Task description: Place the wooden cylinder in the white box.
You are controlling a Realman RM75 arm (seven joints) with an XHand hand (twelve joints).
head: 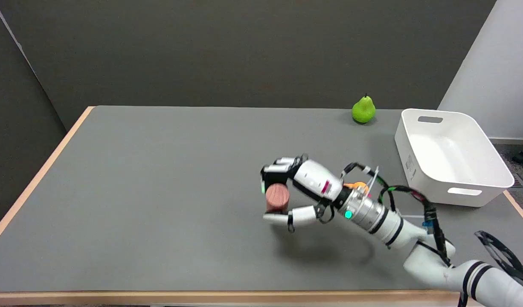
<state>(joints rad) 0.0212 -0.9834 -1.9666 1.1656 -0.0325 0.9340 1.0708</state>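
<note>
The wooden cylinder (277, 197), reddish-brown and upright, is near the middle of the grey table (159, 192). My right hand (302, 187) reaches in from the lower right and wraps around it, with curled fingers (280, 167) on its far side and the thumb (289, 217) against its near side. I cannot tell whether the cylinder rests on the table or is slightly raised. The white box (451, 155) stands empty at the table's right edge, well to the right of the hand.
A green pear (364, 110) stands near the far edge, left of the box. The table's wooden rim (39, 170) runs along the left and front sides. A dark wall stands behind the table.
</note>
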